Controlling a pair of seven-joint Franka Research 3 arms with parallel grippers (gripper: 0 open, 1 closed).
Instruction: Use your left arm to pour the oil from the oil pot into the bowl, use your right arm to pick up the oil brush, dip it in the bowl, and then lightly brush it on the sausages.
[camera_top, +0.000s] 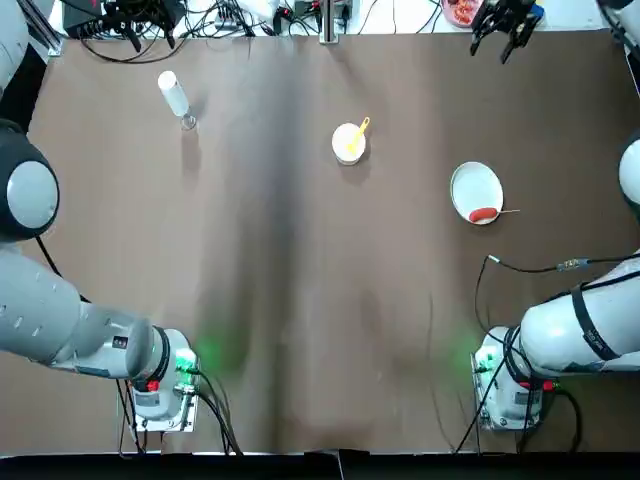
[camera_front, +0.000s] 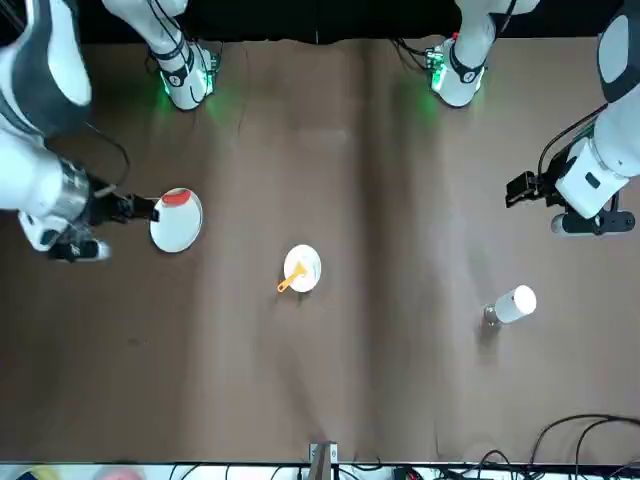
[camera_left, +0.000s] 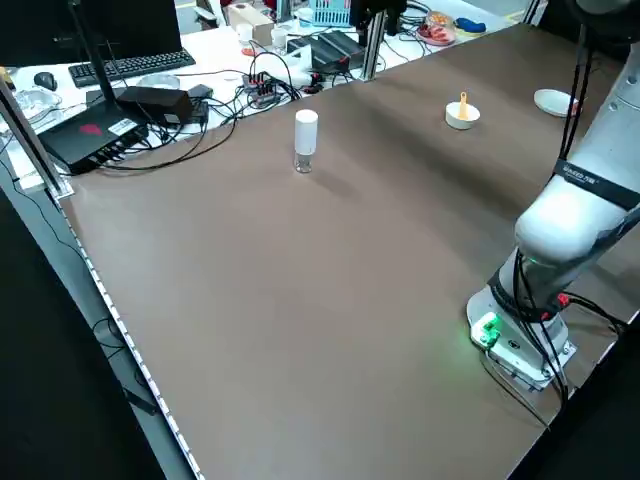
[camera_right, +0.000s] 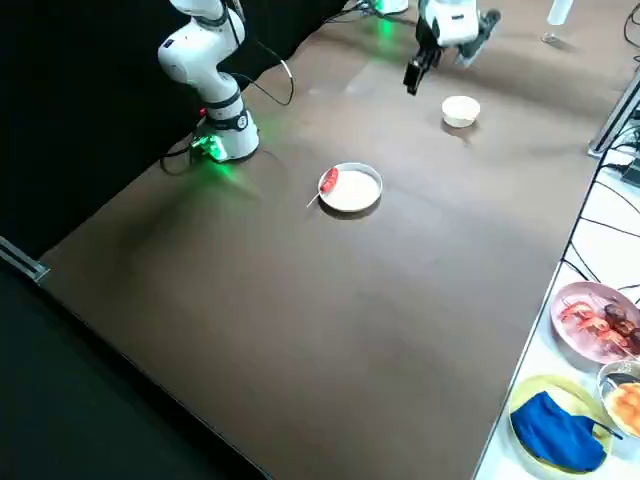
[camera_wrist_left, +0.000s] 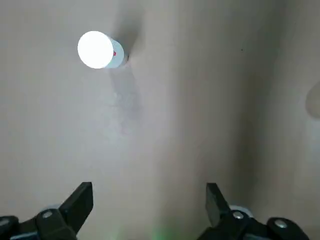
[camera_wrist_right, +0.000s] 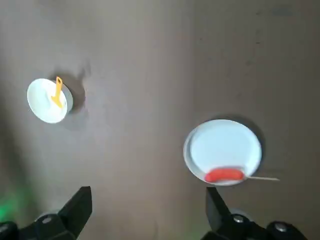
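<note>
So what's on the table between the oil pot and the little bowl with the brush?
Only bare tabletop between oil pot and bowl, in the top view.

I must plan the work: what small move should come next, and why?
Probably bring the open left gripper over the oil pot: it stands upright on the table, ungrasped, and pouring needs it first.

A blue cloth (camera_right: 557, 434) lies in a yellow bowl (camera_right: 522, 398), lower right; a keyboard (camera_left: 133, 67) and mouse (camera_left: 45, 82) sit upper left.
</note>
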